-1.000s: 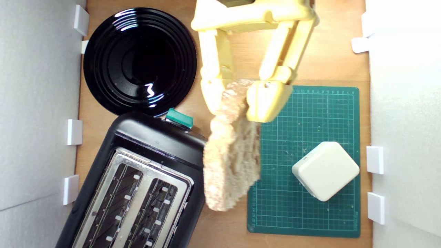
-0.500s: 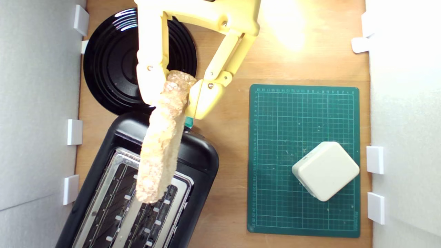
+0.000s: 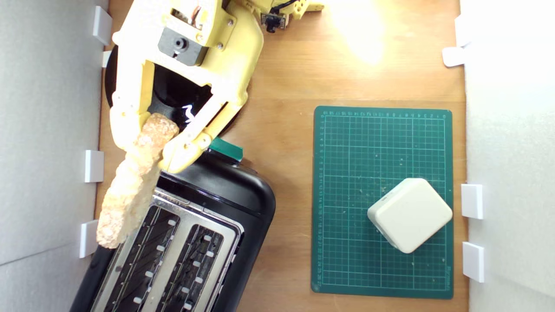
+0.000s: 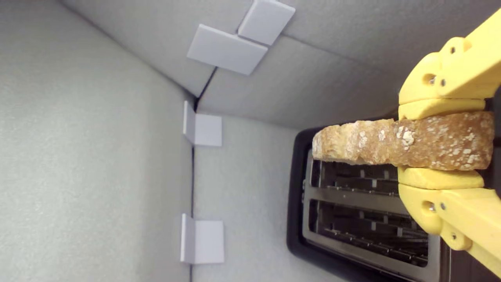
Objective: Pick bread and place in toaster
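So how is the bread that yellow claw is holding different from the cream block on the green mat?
The bread is rough, golden-brown and long; the cream block is smooth, pale and a rounded square. The bread hangs in the air, clamped in the tool over the toaster's edge at the exterior view's left; the block rests untouched on the green mat. The bread looks clearly bigger.

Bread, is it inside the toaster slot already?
No, the bread is held edge-on in the gripper above the toaster, near its edge on the exterior view's left, and both slots look empty.
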Action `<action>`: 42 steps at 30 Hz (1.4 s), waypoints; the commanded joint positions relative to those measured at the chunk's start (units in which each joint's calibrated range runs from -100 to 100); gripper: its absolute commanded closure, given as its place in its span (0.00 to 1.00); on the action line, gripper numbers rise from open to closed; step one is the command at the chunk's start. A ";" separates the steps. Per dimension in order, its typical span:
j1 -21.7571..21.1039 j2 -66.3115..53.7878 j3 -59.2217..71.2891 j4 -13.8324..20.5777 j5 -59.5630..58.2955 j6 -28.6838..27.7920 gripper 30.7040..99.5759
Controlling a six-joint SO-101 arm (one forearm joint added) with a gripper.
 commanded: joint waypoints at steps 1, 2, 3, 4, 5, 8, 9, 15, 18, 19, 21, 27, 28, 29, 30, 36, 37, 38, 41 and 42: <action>1.13 0.35 -2.44 0.41 -1.52 -1.44 0.56; 1.30 0.60 -2.44 0.41 -2.55 -1.65 0.56; 1.30 0.85 -2.35 0.41 -3.83 -1.91 0.56; 1.30 1.10 -2.35 0.41 -4.85 -2.12 0.56; 1.54 1.51 -2.35 0.41 -5.70 -2.38 0.56; 1.70 3.01 -2.35 0.41 -7.41 -3.22 0.56; 1.70 3.51 -2.35 0.41 -7.58 -3.53 0.56; 1.70 4.93 -2.16 0.31 -9.71 -5.94 0.56; 1.70 5.26 -1.53 0.13 -9.80 -6.31 0.56; 1.70 5.26 -1.44 -0.05 -9.80 -6.31 0.56; 1.70 5.34 -1.26 -0.14 -9.80 -7.04 0.56; 1.70 6.51 -0.53 0.22 -9.80 -8.03 0.56; 1.70 6.67 -0.35 0.22 -9.80 -8.19 0.56; 1.54 6.67 -0.08 0.22 -9.80 -8.24 0.56; 1.38 6.76 0.02 0.22 -9.80 -8.29 0.56; 1.05 5.92 4.83 0.31 -9.88 -8.82 0.56; 0.97 6.01 4.92 0.31 -9.97 -8.82 0.56; 0.97 6.01 5.28 0.31 -9.97 -8.82 0.56; 0.97 6.01 5.28 0.31 -9.97 -9.50 0.56; 0.97 6.26 5.19 0.31 -9.97 -9.55 0.56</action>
